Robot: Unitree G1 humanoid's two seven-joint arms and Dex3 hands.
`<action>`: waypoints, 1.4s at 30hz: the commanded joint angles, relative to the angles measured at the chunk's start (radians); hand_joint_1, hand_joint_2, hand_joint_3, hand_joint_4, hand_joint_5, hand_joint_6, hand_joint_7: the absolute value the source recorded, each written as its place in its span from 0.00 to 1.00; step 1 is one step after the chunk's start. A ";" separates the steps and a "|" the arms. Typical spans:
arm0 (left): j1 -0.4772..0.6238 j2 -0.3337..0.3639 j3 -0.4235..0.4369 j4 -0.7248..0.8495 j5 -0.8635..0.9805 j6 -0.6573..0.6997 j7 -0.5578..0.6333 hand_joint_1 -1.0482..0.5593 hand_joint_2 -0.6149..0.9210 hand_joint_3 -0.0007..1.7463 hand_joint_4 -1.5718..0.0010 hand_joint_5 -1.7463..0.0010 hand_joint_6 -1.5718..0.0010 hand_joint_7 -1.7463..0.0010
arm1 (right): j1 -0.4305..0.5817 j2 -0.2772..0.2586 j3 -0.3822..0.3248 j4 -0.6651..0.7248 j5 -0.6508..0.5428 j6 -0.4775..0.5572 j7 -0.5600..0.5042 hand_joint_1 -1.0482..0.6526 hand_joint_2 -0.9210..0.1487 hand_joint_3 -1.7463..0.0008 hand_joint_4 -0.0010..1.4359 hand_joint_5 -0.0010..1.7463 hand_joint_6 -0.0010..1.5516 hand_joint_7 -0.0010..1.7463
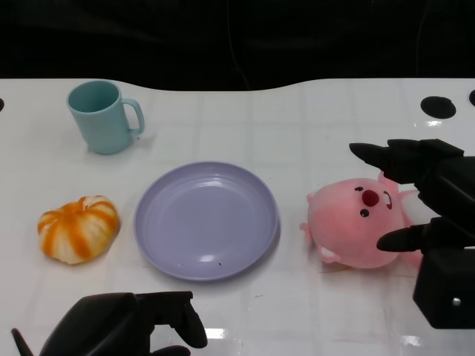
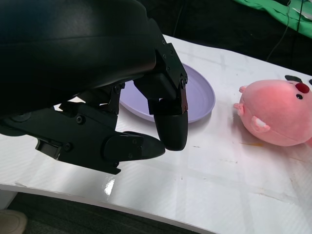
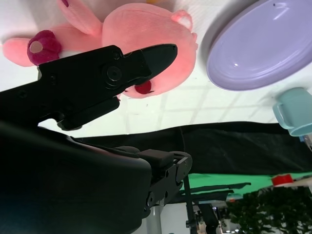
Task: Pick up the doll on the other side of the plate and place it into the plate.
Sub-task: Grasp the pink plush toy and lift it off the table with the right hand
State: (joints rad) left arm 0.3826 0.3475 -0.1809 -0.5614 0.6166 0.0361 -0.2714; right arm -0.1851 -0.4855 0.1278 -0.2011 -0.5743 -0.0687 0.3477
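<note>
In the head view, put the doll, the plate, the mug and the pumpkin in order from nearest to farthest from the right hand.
1. Doll: right of the plate, between the right hand's spread fingers.
2. Plate: table centre.
3. Mug: far left.
4. Pumpkin: left of the plate. Mug and pumpkin are too close to call.

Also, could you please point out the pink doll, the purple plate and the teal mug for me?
pink doll (image 1: pixel 355 226), head view, on its cheek.
purple plate (image 1: pixel 206 219), head view, on its bare centre.
teal mug (image 1: pixel 100 119), head view, on its outer wall.
</note>
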 commanded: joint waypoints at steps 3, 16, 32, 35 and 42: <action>0.003 0.005 0.001 -0.017 0.010 0.015 -0.007 0.47 1.00 0.22 0.59 0.09 0.54 0.45 | -0.073 -0.024 0.040 0.050 -0.061 0.042 0.024 0.20 0.10 1.00 0.00 0.08 0.09 0.01; 0.009 -0.002 -0.013 -0.033 0.018 0.025 -0.006 0.47 1.00 0.22 0.59 0.10 0.54 0.45 | -0.197 -0.005 0.169 0.279 -0.118 0.055 0.042 0.17 0.07 1.00 0.00 0.06 0.07 0.00; 0.020 -0.002 -0.020 -0.049 0.023 0.027 -0.003 0.47 1.00 0.21 0.59 0.10 0.55 0.44 | -0.373 0.082 0.305 0.682 -0.155 0.018 -0.042 0.14 0.02 0.99 0.02 0.08 0.06 0.00; 0.022 -0.002 -0.021 -0.050 0.028 0.028 -0.001 0.46 1.00 0.21 0.59 0.09 0.55 0.44 | -0.403 0.098 0.324 0.768 -0.157 -0.004 -0.066 0.13 0.01 0.99 0.04 0.09 0.08 0.01; 0.035 -0.008 -0.023 -0.058 0.043 0.032 0.003 0.46 1.00 0.22 0.60 0.08 0.55 0.43 | -0.425 0.114 0.351 0.870 -0.159 -0.044 -0.149 0.22 0.02 1.00 0.24 0.10 0.25 0.03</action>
State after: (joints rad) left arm 0.4127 0.3366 -0.2054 -0.6043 0.6507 0.0638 -0.2714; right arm -0.6291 -0.3737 0.4639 0.6362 -0.7277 -0.1185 0.2014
